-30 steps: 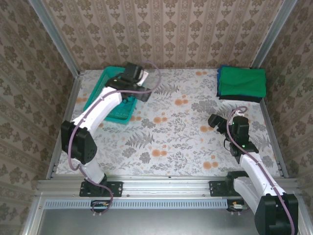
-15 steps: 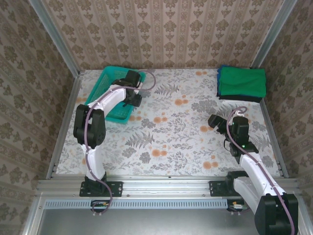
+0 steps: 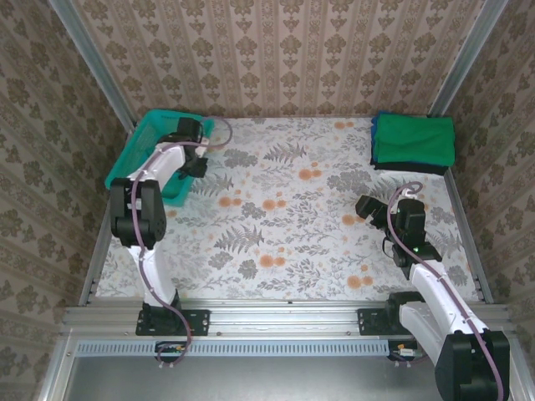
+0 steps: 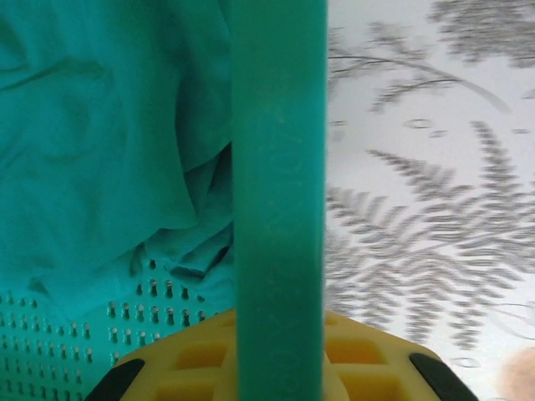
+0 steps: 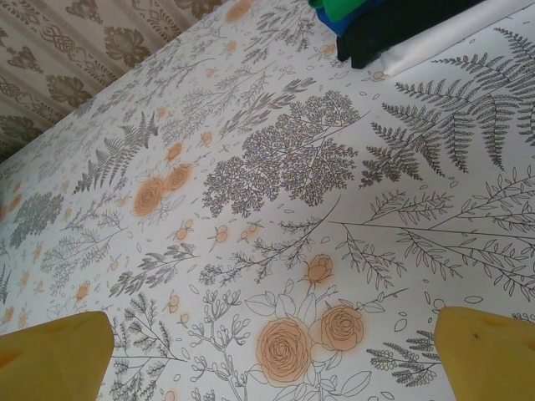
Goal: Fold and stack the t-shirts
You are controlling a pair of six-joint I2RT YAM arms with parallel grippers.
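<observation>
— Left end effector (image 3: 192, 163)?
— Clamped on the basket (image 4: 280, 167) rim. A crumpled teal shirt (image 4: 109, 125) lies inside the basket, just beside it.
— Right end effector (image 3: 366, 209)?
— Jaws wide apart, holding nothing, above the desk (image 3: 284, 225). The folded stack (image 3: 414, 140), green on top, sits ahead of it, well apart, at the far corner.

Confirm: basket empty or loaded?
Loaded: in the left wrist view a crumpled teal t-shirt lies inside the basket, on its mesh floor.
</observation>
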